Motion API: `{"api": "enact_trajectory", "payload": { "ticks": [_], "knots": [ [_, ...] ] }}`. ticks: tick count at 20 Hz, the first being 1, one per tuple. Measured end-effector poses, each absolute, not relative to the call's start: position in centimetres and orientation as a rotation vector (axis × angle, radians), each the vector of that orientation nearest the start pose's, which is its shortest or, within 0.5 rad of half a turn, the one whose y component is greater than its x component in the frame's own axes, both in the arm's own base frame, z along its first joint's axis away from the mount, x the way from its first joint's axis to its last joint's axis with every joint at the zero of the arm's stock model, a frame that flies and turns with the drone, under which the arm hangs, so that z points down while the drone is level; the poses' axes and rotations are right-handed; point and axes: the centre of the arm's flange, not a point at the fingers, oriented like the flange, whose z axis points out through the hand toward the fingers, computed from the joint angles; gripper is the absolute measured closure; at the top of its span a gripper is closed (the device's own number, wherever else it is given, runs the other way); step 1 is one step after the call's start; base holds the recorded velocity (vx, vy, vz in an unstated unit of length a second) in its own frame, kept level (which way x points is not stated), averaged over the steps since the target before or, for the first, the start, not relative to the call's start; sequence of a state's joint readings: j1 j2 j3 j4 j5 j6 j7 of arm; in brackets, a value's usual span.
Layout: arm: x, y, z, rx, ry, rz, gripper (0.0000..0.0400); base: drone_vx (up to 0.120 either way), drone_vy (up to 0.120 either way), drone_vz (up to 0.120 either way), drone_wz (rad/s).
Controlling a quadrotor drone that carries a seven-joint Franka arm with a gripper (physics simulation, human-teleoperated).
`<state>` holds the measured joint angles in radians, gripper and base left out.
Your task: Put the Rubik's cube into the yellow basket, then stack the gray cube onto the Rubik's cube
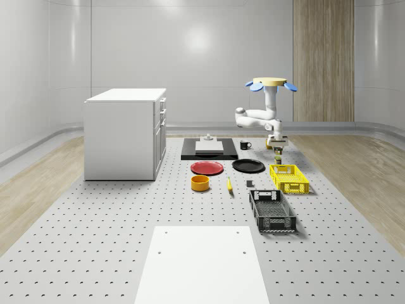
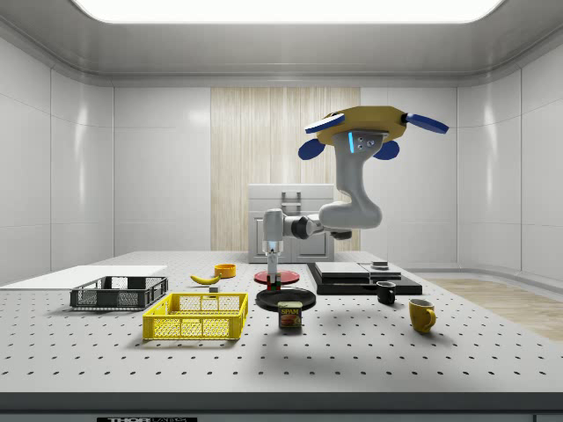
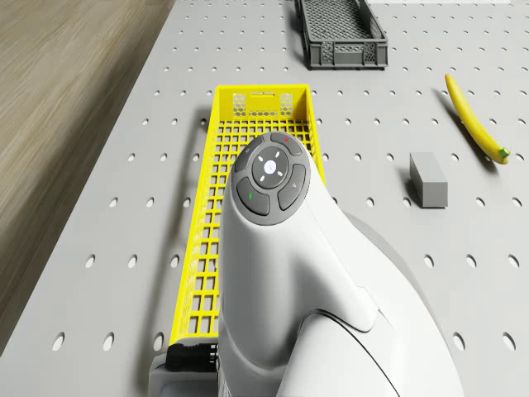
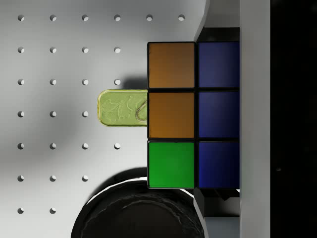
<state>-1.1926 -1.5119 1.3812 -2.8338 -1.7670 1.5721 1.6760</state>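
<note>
Hovering above the perforated gray table (image 1: 95, 253), my rotor body up over its far right part in the whole-scene view, arm folded down so the gripper (image 1: 278, 151) hangs just beyond the far end of the yellow plastic mesh basket (image 1: 289, 178). Jaws clamped on the multicoloured Rubik's cube (image 4: 193, 115); the wrist view has its orange, green and blue tiles pressed close against the finger. Cube carried clear of the table, presumably so it clears the basket wall before lowering. Directly below it, the wrist view shows a tin can (image 4: 123, 108) with a greenish lid and the rim of the glossy black round plate (image 4: 138, 208), so I am not over the basket yet. The small gray rectangular block (image 3: 428, 179) lies on the table beside the basket, untouched, near the yellow banana (image 3: 475, 120); it waits its turn. Basket reads empty in the drone view.
</note>
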Motion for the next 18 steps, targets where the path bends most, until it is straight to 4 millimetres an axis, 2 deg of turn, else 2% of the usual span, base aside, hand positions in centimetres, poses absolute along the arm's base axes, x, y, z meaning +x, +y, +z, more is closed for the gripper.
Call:
{"api": "enact_trajectory", "payload": {
  "ticks": [18],
  "knots": [
    [31.87, 0.6, 49.07, 0.001, -0.002, 0.785, 0.0075, 0.12, 0.0, 0.0, 0.0]
  ]
}}
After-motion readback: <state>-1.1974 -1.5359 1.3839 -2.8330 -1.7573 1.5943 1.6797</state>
